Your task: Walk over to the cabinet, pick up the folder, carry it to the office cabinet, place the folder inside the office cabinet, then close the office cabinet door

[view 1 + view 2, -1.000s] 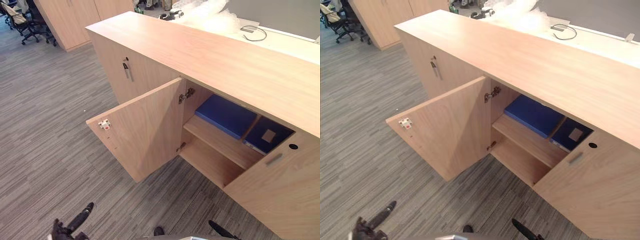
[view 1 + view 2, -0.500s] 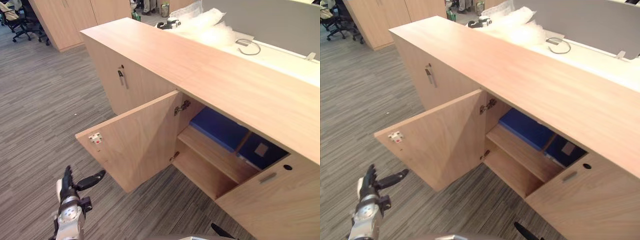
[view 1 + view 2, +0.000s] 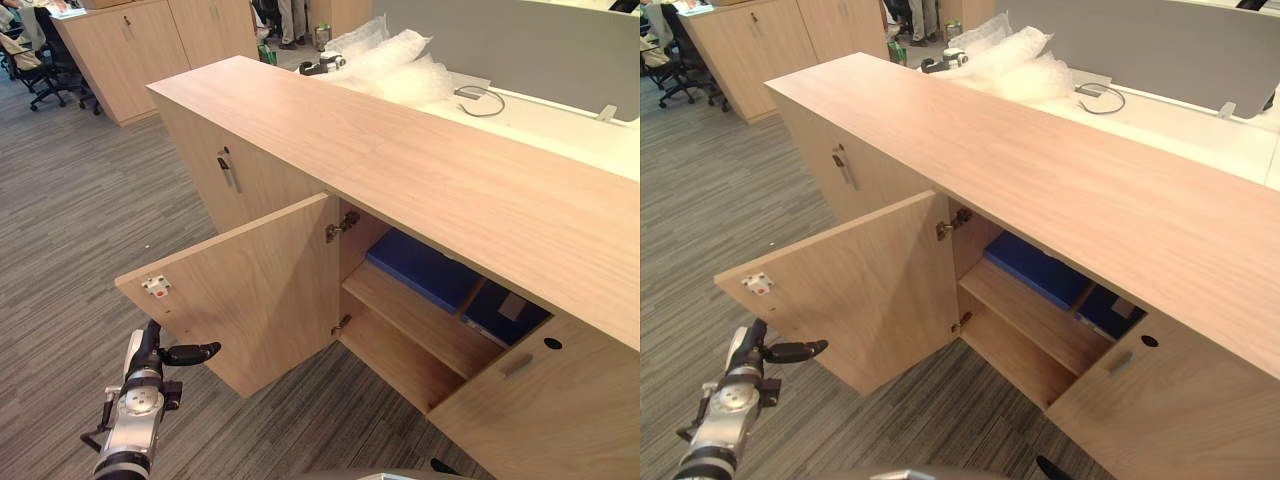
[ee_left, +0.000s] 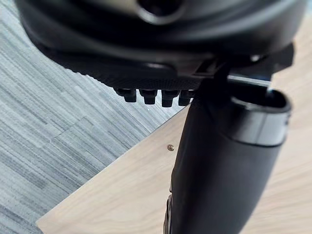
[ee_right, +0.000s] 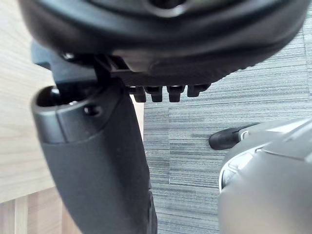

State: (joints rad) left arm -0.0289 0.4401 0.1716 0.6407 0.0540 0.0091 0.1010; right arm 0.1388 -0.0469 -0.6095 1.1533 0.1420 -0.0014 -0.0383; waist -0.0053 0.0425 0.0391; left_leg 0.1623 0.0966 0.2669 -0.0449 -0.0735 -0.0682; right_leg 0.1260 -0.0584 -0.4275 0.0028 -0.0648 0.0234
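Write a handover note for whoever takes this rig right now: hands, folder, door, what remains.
Left robot hand: open, empty, low by the outer edge of the open door.
Right robot hand: open, empty.
Blue folder lies on the upper shelf of the office cabinet, a darker folder beside it: placing looks done.
Remaining: swing the door shut.

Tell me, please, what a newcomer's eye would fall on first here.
The open cabinet door stands out first, swung wide over the carpet. Inside, a blue folder lies flat on the upper shelf. The left hand, open, hovers beside the door's outer edge.
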